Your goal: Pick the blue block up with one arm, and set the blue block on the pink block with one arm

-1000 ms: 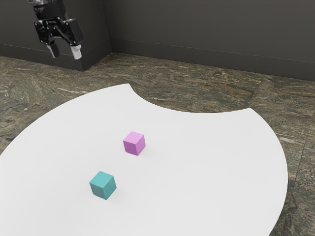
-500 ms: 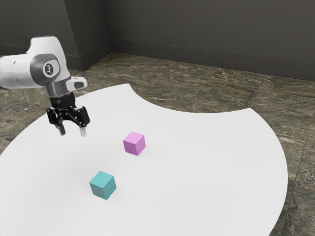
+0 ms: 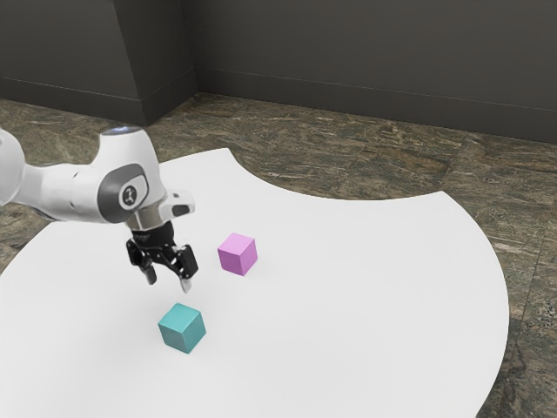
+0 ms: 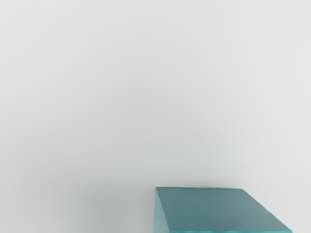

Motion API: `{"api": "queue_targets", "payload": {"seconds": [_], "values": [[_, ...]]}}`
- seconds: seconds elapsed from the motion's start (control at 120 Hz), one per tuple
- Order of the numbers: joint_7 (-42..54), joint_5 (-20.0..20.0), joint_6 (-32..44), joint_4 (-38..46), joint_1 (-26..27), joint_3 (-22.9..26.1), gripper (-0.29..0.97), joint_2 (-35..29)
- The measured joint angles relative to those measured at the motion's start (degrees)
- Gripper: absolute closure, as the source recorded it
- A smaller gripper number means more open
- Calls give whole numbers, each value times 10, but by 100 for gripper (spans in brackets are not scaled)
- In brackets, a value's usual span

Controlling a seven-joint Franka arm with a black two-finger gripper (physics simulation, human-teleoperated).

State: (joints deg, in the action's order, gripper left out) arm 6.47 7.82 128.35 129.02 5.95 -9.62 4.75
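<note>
A blue-green block (image 3: 182, 327) rests on the white table (image 3: 365, 287) toward its front. The pink block (image 3: 238, 253) sits a short way behind it and toward the exterior view's right. My gripper (image 3: 167, 279) hangs open with nothing between its fingers, just above and slightly behind the blue block, and to the exterior view's left of the pink block. In the wrist view the blue block (image 4: 218, 211) lies close under the hand on the bare white tabletop (image 4: 121, 97).
The round white table has a curved notch cut in its far edge (image 3: 331, 196). A marbled stone floor (image 3: 365, 139) and dark walls (image 3: 348, 43) surround it. My white arm (image 3: 70, 187) reaches in from the exterior view's left.
My arm has swept down from high at the upper left to low over the table, ending just above the blue block. Both blocks stayed where they were.
</note>
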Motion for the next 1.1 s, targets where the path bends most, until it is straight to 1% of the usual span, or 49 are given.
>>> {"api": "queue_targets", "payload": {"seconds": [0.117,0.317,0.633,0.817,0.967,1.1], "values": [[1,5,17,3,12,0,3,15],[5,9,30,32,23,0,5,14],[18,10,42,39,28,5,7,17],[33,10,41,63,28,5,8,14],[54,12,49,64,34,5,9,27],[68,22,59,64,34,5,14,36]]}}
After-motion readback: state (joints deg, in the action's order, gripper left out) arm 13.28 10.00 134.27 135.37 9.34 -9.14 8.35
